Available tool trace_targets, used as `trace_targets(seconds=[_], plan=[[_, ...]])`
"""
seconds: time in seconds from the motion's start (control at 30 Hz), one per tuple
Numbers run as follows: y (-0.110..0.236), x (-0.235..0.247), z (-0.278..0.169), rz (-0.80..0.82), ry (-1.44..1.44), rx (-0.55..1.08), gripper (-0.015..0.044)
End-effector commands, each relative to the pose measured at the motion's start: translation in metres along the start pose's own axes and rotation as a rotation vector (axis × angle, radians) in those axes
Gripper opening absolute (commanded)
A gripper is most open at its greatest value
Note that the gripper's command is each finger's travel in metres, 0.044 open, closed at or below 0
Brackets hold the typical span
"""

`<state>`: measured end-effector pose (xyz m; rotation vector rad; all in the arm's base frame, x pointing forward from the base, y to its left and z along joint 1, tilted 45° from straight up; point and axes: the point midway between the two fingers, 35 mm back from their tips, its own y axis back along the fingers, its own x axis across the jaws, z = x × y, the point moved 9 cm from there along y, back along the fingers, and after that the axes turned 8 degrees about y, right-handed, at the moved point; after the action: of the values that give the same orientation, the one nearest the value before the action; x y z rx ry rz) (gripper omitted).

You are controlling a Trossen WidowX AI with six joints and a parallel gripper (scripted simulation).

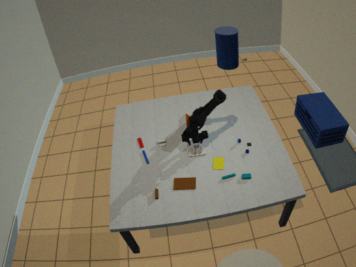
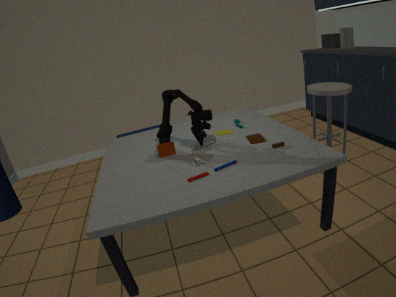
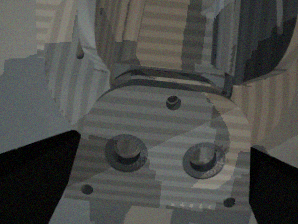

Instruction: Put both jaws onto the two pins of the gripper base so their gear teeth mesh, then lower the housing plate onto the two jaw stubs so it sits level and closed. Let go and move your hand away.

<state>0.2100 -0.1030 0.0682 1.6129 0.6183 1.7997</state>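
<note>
The claw (image 1: 195, 143) (image 2: 201, 145) (image 3: 160, 147), spread wide, grips the plate (image 3: 160, 127) by its side edges, probably stiff, light and slippery.

Black segmented arm (image 1: 205, 111) (image 2: 166, 112), blocky joints, black tapered claw (image 2: 201, 143) (image 3: 160, 147).
</note>
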Motion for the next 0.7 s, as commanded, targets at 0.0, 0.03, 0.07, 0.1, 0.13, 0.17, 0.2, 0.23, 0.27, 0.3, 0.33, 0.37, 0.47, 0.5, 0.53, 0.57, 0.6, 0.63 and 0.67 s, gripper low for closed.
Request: trace_targets(seconds=[0.0,0.03,0.07,0.1,0.13,0.17,0.2,0.23,0.27,0.3,0.33,0.37,0.47,0.5,0.53,0.57,0.6,0.63,0.67], plan=[[-0.0008,-0.0003,0.0005,-0.003,0.005,0.002,0.0351],[-0.0008,-0.0003,0.0005,-0.003,0.005,0.002,0.0351],[-0.0008,-0.0003,0.0005,-0.003,0.005,0.002,0.0351],[-0.0008,-0.0003,0.0005,-0.003,0.005,0.002,0.0351],[-0.0008,-0.0003,0.0005,-0.003,0.005,0.002,0.0351],[-0.0009,-0.0003,0.0005,-0.003,0.005,0.002,0.0351],[-0.0013,-0.0003,0.0005,-0.003,0.005,0.002,0.0351],[-0.0019,-0.0003,0.0005,-0.003,0.005,0.002,0.0351],[-0.0025,-0.0003,0.0005,-0.003,0.005,0.002,0.0351],[-0.0028,-0.0003,0.0005,-0.003,0.005,0.002,0.0351],[-0.0029,-0.0003,0.0005,-0.003,0.005,0.002,0.0351],[-0.0029,-0.0003,0.0005,-0.003,0.005,0.002,0.0351],[-0.0029,-0.0003,0.0005,-0.003,0.005,0.002,0.0351],[-0.0031,-0.0003,0.0005,-0.003,0.005,0.002,0.0351],[-0.0034,-0.0003,0.0005,-0.003,0.005,0.002,0.0351],[-0.0040,-0.0003,0.0005,-0.003,0.005,0.002,0.0351],[-0.0046,-0.0003,0.0005,-0.003,0.005,0.002,0.0351],[-0.0050,-0.0003,0.0005,-0.003,0.005,0.002,0.0351],[-0.0051,-0.0003,0.0005,-0.003,0.005,0.002,0.0351]])
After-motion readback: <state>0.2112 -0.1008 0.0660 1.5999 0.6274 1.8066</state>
